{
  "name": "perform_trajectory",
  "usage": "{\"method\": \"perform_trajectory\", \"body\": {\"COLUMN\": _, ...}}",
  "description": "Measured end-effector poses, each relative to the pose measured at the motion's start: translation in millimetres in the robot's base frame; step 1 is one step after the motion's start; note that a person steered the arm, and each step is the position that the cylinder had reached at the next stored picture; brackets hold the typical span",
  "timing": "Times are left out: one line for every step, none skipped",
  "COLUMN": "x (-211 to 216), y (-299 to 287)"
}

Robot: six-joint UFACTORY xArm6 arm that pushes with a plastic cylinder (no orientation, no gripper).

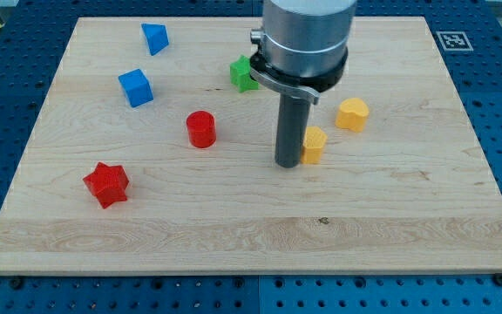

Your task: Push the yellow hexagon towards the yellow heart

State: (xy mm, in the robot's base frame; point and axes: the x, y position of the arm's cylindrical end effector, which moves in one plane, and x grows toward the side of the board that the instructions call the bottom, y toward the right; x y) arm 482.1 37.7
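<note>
A pale, rectangular wooden board with fine grain [234, 231] fills most of the view, lit evenly and casting little shadow. It lies on a blue perforated metal table surface [495, 96], whose rows of small holes show along every edge. A black-and-white square marker tag [452, 39] sits at the board's upper right corner (wholly on the blue surface).
</note>
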Motion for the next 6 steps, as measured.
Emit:
{"method": "perform_trajectory", "body": {"x": -19.4, "y": -3.4}}
{"method": "perform_trajectory", "body": {"x": -9.0, "y": 15.9}}
{"method": "perform_trajectory", "body": {"x": -4.6, "y": 29.0}}
{"method": "perform_trajectory", "body": {"x": -1.0, "y": 29.4}}
{"method": "perform_trajectory", "body": {"x": 21.7, "y": 29.4}}
{"method": "perform_trajectory", "body": {"x": 39.0, "y": 29.4}}
